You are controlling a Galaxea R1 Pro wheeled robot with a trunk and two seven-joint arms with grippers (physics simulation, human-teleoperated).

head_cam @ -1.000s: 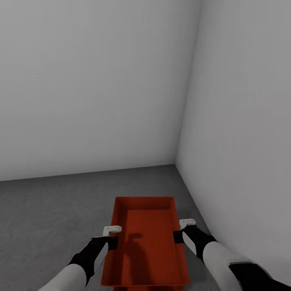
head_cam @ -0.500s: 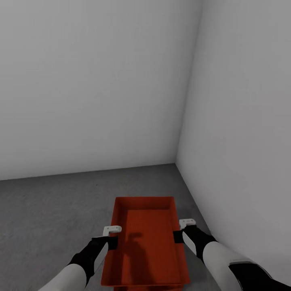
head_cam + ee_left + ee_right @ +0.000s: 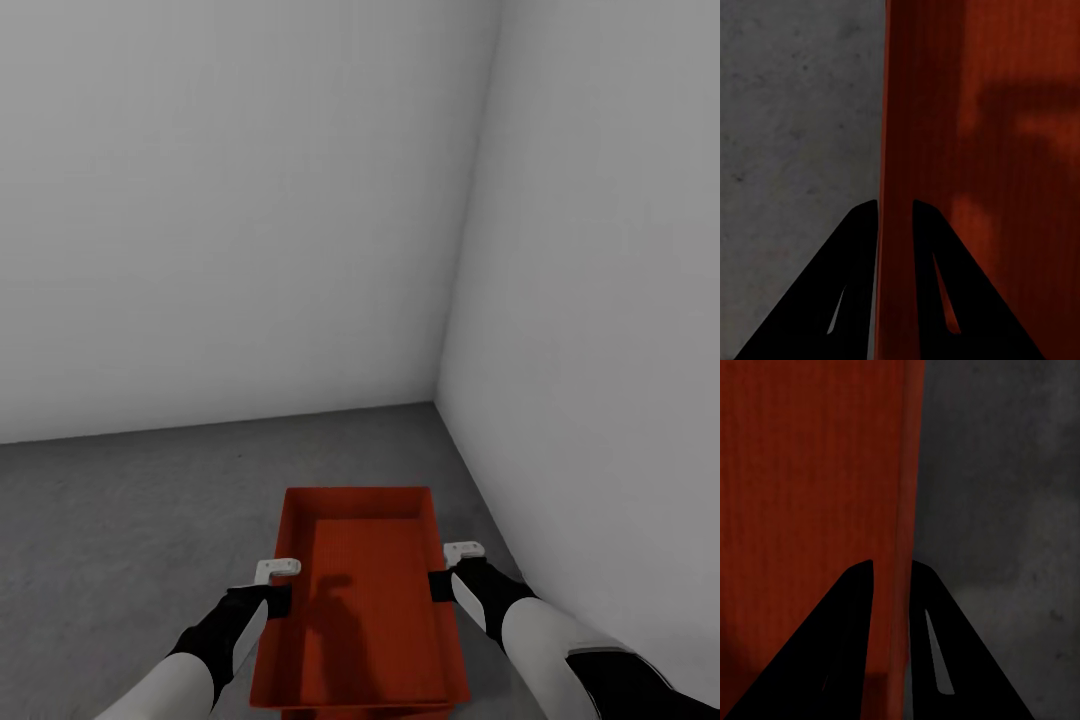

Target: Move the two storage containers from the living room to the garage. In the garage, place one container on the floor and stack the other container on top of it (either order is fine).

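A red-orange open-topped storage container [image 3: 365,590] sits low in the head view, held between both arms over the dark grey concrete floor [image 3: 130,520] of the garage. My left gripper [image 3: 283,597] is shut on its left long wall, one black finger [image 3: 855,262] outside and the other finger inside the red wall [image 3: 896,150]. On the opposite long wall my right gripper [image 3: 440,585] is shut the same way, its black fingers [image 3: 851,622] astride the rim [image 3: 907,472]. The second container is out of view.
Two plain white walls meet in a corner [image 3: 440,400] just ahead and to the right. The right-hand wall [image 3: 600,350] runs close beside my right arm. Bare concrete stretches to the left [image 3: 90,560].
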